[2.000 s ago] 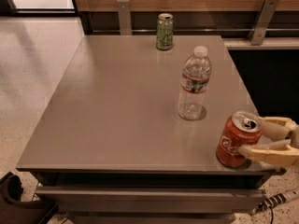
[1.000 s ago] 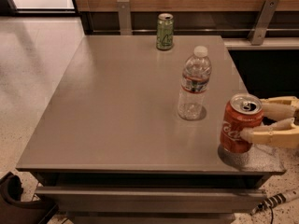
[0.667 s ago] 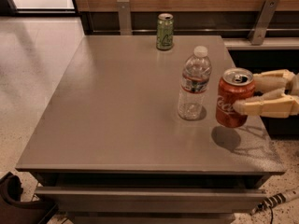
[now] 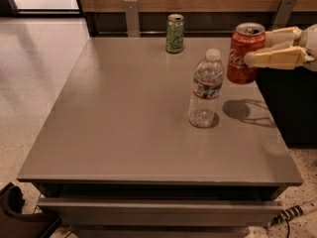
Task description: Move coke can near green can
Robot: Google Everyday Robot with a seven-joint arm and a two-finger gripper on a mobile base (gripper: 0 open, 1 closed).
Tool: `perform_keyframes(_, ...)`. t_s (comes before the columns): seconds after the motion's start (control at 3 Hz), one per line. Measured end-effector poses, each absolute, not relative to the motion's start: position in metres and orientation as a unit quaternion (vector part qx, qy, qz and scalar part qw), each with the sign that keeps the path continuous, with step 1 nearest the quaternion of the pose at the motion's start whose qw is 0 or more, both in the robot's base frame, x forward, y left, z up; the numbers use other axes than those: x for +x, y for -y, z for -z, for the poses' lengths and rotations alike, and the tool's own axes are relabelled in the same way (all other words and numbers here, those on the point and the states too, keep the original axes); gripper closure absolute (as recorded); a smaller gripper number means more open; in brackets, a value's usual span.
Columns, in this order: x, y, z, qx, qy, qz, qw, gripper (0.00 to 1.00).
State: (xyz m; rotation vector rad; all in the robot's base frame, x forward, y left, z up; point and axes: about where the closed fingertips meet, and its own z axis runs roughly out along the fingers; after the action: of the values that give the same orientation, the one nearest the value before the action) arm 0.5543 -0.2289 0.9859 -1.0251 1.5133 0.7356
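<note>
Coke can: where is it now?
Camera view, right side: the coke can is held above the table in the gripper, just right of the water bottle.

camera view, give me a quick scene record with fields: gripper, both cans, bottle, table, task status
gripper: at the right edge of the view, shut on the coke can
coke can: red, upright, held off the table surface, its shadow on the tabletop below it
green can: upright at the far edge of the table, left of the coke can, a clear gap between them
water bottle: clear, capped, upright, right of the table's centre, nearer the camera than both cans
table: grey, flat top
task status: coke can not yet set down
</note>
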Motion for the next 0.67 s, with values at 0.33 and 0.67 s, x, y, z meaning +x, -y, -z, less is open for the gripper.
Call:
perform_keyframes(0.33, 0.576, 0.253, -0.995, -0.418, -0.634, -0.304, 0.575, 1.00)
perform_keyframes(0.67, 0.600, 0.274, -0.998, -0.403, -0.635, -0.289, 0.593, 1.00)
